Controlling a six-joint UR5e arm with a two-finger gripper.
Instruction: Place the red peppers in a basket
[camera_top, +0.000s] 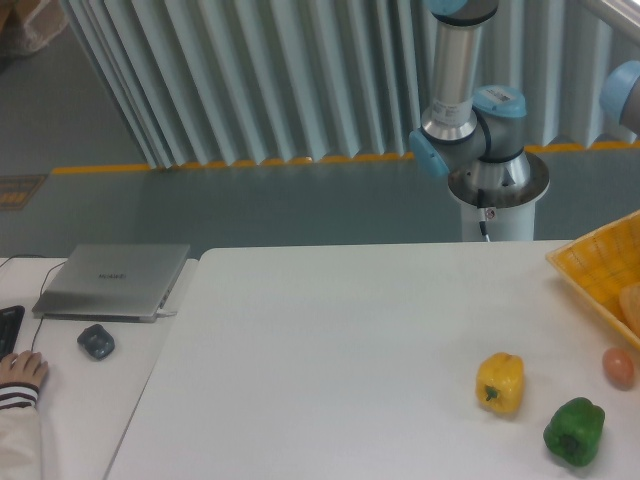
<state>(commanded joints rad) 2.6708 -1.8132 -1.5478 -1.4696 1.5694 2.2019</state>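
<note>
The basket (600, 272) is cut off at the right edge; the pincer lies outside the view.

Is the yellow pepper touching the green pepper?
Apart. The camera view shows bare white table between the yellow pepper and the green pepper.

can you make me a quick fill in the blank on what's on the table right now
1. The pepper nearest the table's front edge, at the right, is ____.
2. The basket at the right edge of the picture is ____ in colour.
3. The closed laptop lies on the ____ side of the picture.
4. The small egg lies ____ the basket, on the table.

Missing words: green; yellow; left; outside
</note>
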